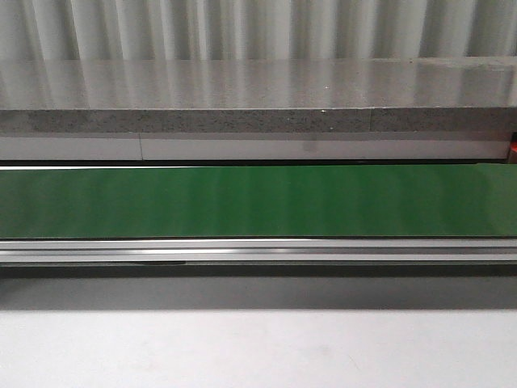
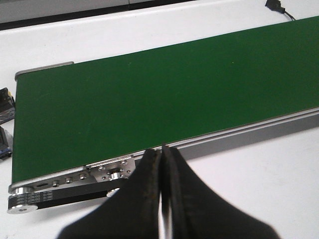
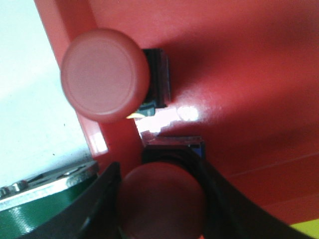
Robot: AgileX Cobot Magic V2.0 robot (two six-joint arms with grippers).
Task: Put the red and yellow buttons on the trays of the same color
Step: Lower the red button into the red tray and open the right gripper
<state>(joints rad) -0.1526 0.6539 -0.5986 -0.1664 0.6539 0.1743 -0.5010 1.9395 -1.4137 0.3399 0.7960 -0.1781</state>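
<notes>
In the right wrist view my right gripper (image 3: 158,175) is shut on a red button (image 3: 162,204), its black fingers flanking the round cap just above the red tray (image 3: 239,74). A second red button (image 3: 104,74) with a black base sits in that tray near its wall. A sliver of yellow (image 3: 308,232) shows beyond the red tray's edge. No yellow button is in view. In the left wrist view my left gripper (image 2: 162,150) is shut and empty, above the white table beside the conveyor's end. Neither gripper shows in the front view.
A long green conveyor belt (image 1: 258,202) with a metal rail (image 1: 258,249) crosses the front view, with nothing on it. Its roller end (image 2: 30,201) lies near my left gripper. Dark blue-black items (image 2: 5,107) sit past that end. A cable plug (image 2: 275,6) lies beyond the belt.
</notes>
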